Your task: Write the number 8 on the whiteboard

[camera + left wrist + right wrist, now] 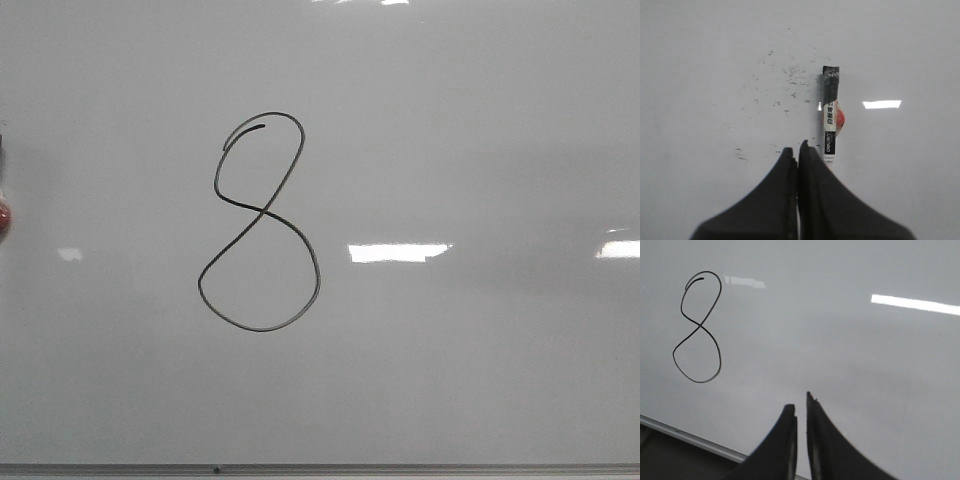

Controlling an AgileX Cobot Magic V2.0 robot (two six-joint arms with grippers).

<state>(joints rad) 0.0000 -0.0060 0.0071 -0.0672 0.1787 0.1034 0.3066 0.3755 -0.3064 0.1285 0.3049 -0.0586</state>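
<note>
The number 8 is a thin black looping line on the whiteboard, left of the middle in the front view, with its lower loop larger. It also shows in the right wrist view. My left gripper is shut and empty over the board. A black and white marker lies on the board just beside one of its fingers, not between the jaws. My right gripper is shut with a slim gap and holds nothing, near the board's frame edge. Neither gripper shows in the front view.
A red blob sits against the marker's side; a red spot shows at the front view's left edge. Small black smudges dot the board near the marker. The board's grey frame runs along the near edge.
</note>
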